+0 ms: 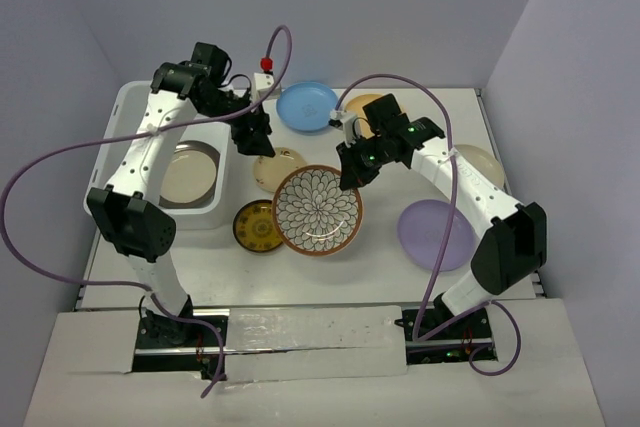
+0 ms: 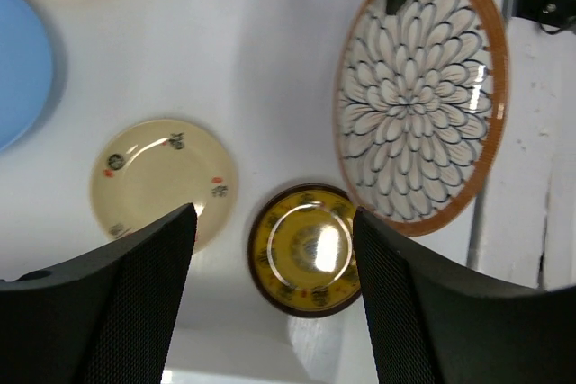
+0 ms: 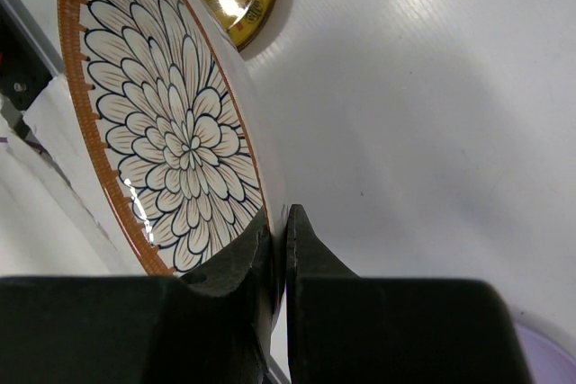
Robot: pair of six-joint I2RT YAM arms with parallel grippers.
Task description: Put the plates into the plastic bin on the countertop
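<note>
The white plastic bin (image 1: 200, 215) stands at the left and holds a dark-rimmed plate with a cream centre (image 1: 187, 174). My right gripper (image 1: 350, 175) is shut on the far rim of the brown-white floral plate (image 1: 317, 210), which tilts in the right wrist view (image 3: 171, 123) between the closed jaws (image 3: 279, 218). My left gripper (image 1: 256, 137) is open and empty above a small cream plate (image 2: 162, 177) and the dark gold-patterned plate (image 2: 306, 249). A blue plate (image 1: 307, 106), an orange plate (image 1: 362, 107), a lavender plate (image 1: 435, 234) and a cream plate (image 1: 480, 162) lie on the white countertop (image 1: 400, 277).
Pale lilac walls enclose the table on three sides. Purple cables loop from both arms over the left side and the middle. The orange plate is partly hidden by my right arm.
</note>
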